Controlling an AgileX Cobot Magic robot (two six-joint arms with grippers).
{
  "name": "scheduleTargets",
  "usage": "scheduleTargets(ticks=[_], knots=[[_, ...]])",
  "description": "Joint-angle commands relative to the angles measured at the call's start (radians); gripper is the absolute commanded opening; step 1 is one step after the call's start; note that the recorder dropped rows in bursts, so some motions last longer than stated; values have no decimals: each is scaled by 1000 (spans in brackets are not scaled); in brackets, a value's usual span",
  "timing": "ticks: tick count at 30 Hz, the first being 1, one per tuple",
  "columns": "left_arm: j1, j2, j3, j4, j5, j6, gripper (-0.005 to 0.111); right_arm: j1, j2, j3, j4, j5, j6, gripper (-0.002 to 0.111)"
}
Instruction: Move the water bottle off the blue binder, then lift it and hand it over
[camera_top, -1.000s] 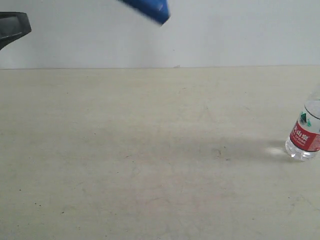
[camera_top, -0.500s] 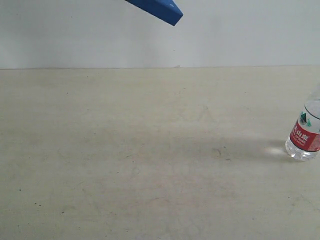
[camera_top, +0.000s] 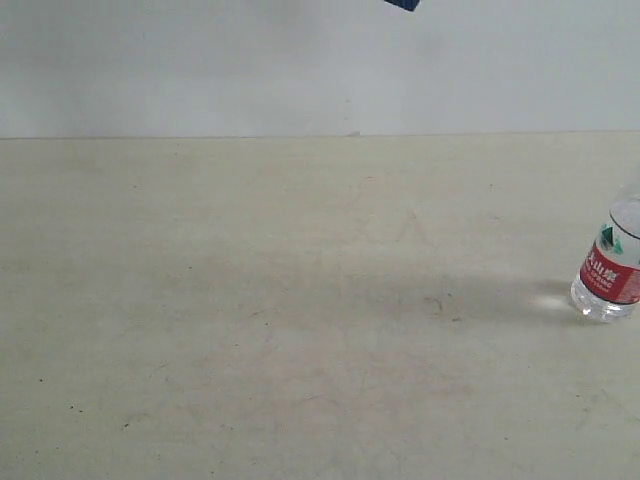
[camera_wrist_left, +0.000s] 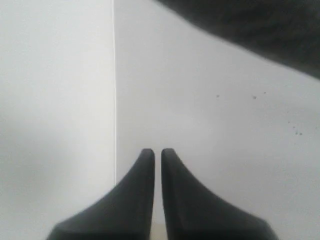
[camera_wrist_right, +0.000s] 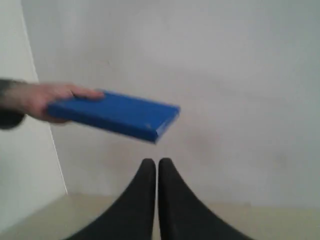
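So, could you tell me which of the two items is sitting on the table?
The water bottle, standing there; the blue binder is held aloft by a person's hand.

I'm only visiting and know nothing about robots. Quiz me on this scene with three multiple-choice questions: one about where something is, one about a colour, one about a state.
1. Where is the water bottle?
A inside a box
B on the table, at the right edge of the exterior view
C on a shelf

2. What colour is the binder?
A green
B red
C blue

3. What holds the binder up?
A a person's hand
B a stand
C nothing, it lies flat on the table

Answers:
1 B: its base rests on the tabletop.
2 C: its cover is deep blue.
3 A: in the right wrist view the hand grips one end in the air, while the right gripper is shut, empty and apart from it.
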Motion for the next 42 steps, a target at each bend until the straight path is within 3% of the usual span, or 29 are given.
scheduleTargets(ticks=[1, 4, 9, 11, 27, 29, 31, 33, 35, 37, 39, 42], knots=[[3, 41, 112, -14, 19, -85, 4, 0, -3, 227, -2, 171, 32, 0], [3, 88, 183, -14, 180, -179, 4, 0, -3, 304, -2, 254, 35, 0], [3, 130, 219, -14, 246, -221, 4, 0, 2, 304, 1, 284, 27, 0], [3, 130, 221, -14, 272, -221, 4, 0, 2, 304, 88, 303, 37, 0], [3, 130, 221, -14, 273, -221, 4, 0, 2, 304, 94, 317, 32, 0], [3, 130, 221, -14, 273, -221, 4, 0, 2, 304, 96, 229, -13, 0], [3, 130, 221, -14, 273, -221, 4, 0, 2, 274, 149, 141, -235, 0], [3, 130, 221, -14, 273, -221, 4, 0, 2, 260, 342, 61, -687, 0], [3, 130, 221, -14, 273, -221, 4, 0, 2, 273, 736, 4, -1214, 0], [3, 130, 221, -14, 273, -221, 4, 0, 2, 296, 1032, -1, -1600, 0], [3, 130, 221, -14, 273, -221, 4, 0, 2, 304, 1225, 24, -1724, 0], [3, 130, 221, -14, 273, -221, 4, 0, 2, 304, 1291, 126, -1708, 0]])
